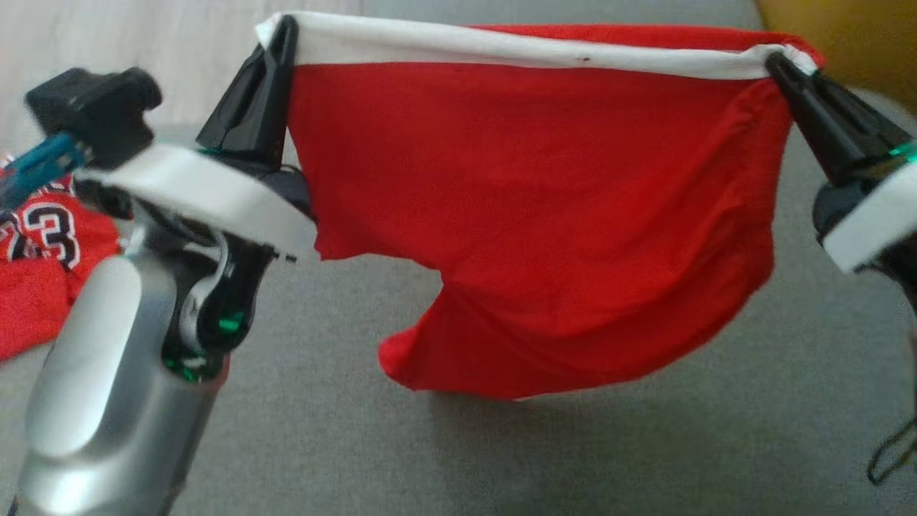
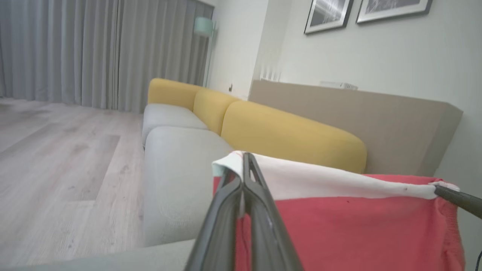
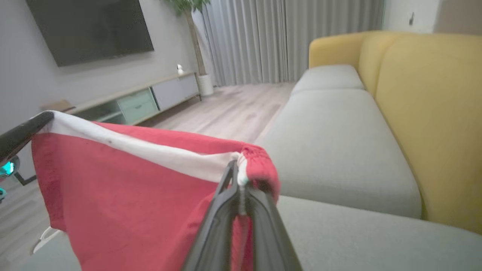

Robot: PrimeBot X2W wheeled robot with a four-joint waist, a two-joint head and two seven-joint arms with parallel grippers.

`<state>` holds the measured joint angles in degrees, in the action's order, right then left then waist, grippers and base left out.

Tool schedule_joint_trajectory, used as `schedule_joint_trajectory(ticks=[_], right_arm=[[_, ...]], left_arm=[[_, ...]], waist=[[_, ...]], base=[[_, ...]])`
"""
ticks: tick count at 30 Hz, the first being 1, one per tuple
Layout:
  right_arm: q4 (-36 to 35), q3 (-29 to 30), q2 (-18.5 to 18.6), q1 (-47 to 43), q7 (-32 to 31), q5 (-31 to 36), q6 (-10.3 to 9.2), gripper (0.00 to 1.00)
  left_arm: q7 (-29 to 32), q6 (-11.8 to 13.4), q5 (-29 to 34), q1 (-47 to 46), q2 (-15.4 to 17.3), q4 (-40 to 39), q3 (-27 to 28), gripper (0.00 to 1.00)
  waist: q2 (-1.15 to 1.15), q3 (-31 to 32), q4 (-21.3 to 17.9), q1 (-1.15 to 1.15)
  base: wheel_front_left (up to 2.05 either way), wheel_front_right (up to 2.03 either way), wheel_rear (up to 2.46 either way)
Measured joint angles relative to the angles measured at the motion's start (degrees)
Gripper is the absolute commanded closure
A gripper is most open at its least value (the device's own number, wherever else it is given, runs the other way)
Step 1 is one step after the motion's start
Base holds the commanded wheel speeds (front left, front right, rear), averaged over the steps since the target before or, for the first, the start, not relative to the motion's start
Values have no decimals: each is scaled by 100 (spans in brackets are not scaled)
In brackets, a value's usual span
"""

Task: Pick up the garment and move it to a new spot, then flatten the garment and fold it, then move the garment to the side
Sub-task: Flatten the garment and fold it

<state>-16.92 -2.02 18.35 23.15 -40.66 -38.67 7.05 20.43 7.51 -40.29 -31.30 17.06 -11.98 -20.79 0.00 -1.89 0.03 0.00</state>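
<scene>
Left forearm (image 1: 107,387): right under my lens, low left.
Left gripper (image 1: 285,29): pressed together on one end of the white waistband (image 1: 501,46).
Right gripper (image 1: 775,63): pinching the other end.
Garment (image 1: 544,201): red, hanging between them above the grey seat (image 1: 645,444).
Handling: light, limp, sagging; waistband corners look the surest hold.
Room: open seat below; jersey (image 1: 43,244) to the left, yellow backrest (image 1: 831,36) far right.

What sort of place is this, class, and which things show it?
Most likely a home living room: a long sofa with grey seat cushions and yellow backrests, a large dark wall-mounted television screen above a low pale cabinet, and full-length grey curtains.
</scene>
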Motion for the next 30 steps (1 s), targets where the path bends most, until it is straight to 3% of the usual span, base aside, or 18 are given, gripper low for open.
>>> schedule_joint_trajectory(ticks=[7,12,18,24,30], right_arm=[[1416,-521,-198,1646,307,543,0,100],[2474,-950,-281,3265,1106,1237,0,100],[3338,-1042,-476,4232,2078,1722,0,100],[3893,-1464,-503,4190,2695,1796,0,100],[4162,-1995,-463,3206,3234,1467,1,100]], left_arm=[[-318,-371,370,-1454,-15,1417,-80,100],[-945,-610,565,-2753,-209,2223,35,100],[-1604,-780,691,-3526,-339,2703,165,100],[-1973,-971,690,-3334,-519,2858,46,100],[-2282,-1044,628,-2083,-582,2849,-180,100]], waist=[[0,-811,-44,2],[0,-1312,-110,3],[0,-1689,-137,2],[0,-2131,-26,2],[-1,-2360,102,2]], base=[[0,0,0],[0,0,0],[0,0,0],[0,0,0],[0,0,0]])
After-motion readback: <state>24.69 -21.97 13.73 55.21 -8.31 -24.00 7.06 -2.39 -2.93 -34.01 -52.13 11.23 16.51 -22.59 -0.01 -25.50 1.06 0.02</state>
